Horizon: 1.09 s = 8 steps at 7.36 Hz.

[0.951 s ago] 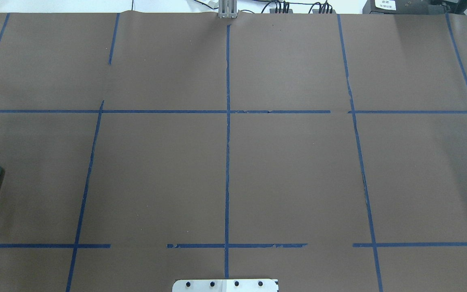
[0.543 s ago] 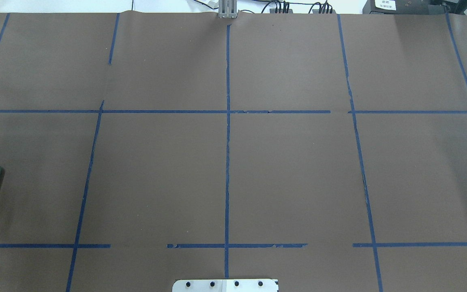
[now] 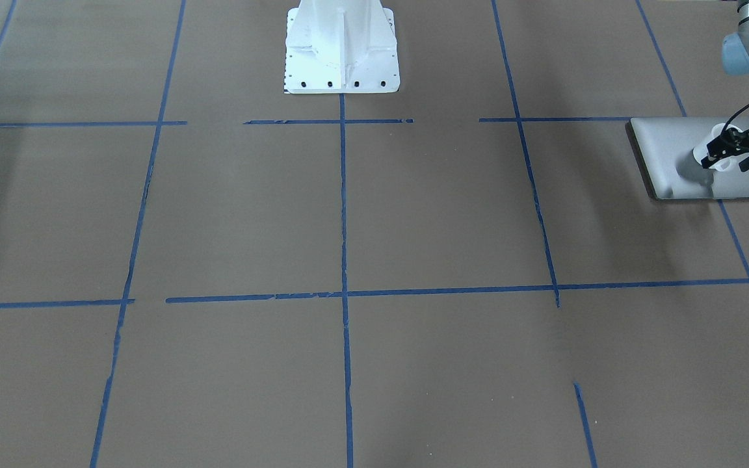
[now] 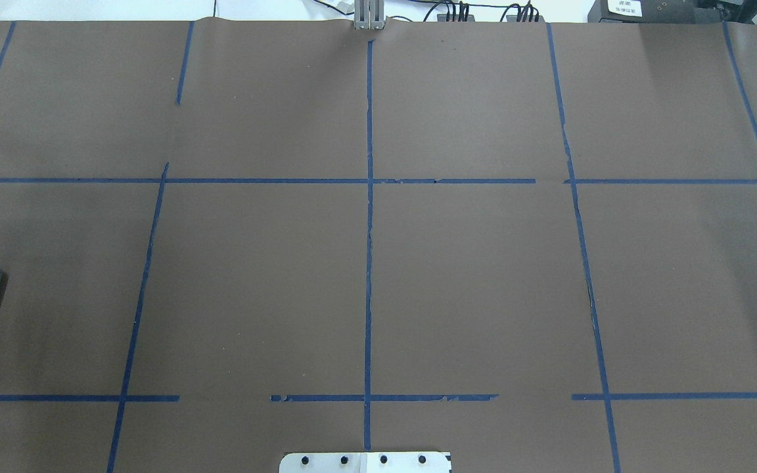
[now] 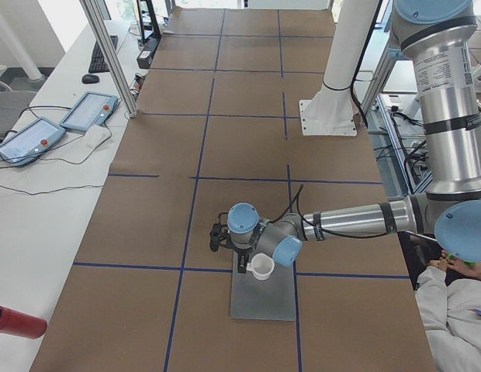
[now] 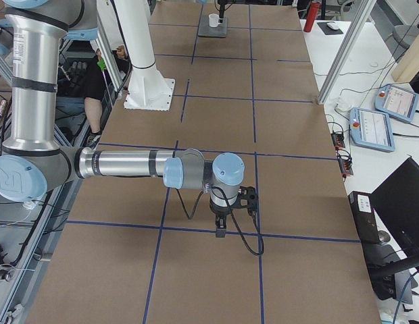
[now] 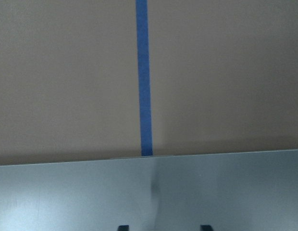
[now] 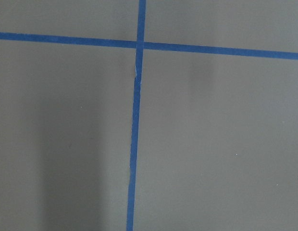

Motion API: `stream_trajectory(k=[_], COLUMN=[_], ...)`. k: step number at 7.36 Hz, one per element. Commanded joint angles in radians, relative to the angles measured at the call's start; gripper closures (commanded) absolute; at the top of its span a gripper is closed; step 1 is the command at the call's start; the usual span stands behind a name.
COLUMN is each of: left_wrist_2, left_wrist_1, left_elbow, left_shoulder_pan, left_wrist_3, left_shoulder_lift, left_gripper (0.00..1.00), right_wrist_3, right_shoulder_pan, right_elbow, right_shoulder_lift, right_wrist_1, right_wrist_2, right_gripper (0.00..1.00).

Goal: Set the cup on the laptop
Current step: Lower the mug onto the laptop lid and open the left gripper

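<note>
White cup at left gripper's fingers, directly over silver laptop lid; contact and grip unclear. Likely remaining move: finish placement. Right gripper well apart, opening unreadable.

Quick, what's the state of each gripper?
Left gripper: fingers at the cup over the laptop; whether it grips cannot be told.
Right gripper: above the table; open or closed cannot be told.
</note>
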Motion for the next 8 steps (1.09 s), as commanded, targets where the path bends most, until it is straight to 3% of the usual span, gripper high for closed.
stream_trajectory(k=[1,2,4,5,6,8], left_wrist_2=[-0.037,-0.037,-0.013,0.008,0.019,0.021], left_wrist_1=[0.054,0.161,0.517,0.671,0.754,0.754], left_elbow=[-0.037,-0.057,-0.173,-0.238,-0.282,-0.275], left_shoulder_pan=[-0.059,-0.116,-0.297,-0.320,-0.374,-0.385], left_wrist_3=[0.114,0.241,0.513,0.600,0.624,0.626], left_shoulder_lift=[0.001,0.001,-0.005,-0.005,-0.014,-0.002], left_gripper=[0.00,0.00,0.00,0.00,0.00,0.00], right_wrist_3=[0.000,0.000,0.000,0.000,0.000,0.000], right_shoulder_pan=[0.000,0.000,0.000,0.000,0.000,0.000], right_elbow=[0.000,0.000,0.000,0.000,0.000,0.000], right_shoulder_lift=[0.000,0.000,0.000,0.000,0.000,0.000], right_wrist_1=[0.000,0.000,0.000,0.000,0.000,0.000], right_wrist_2=[0.000,0.000,-0.001,0.000,0.000,-0.001], right_gripper=[0.00,0.00,0.00,0.00,0.00,0.00])
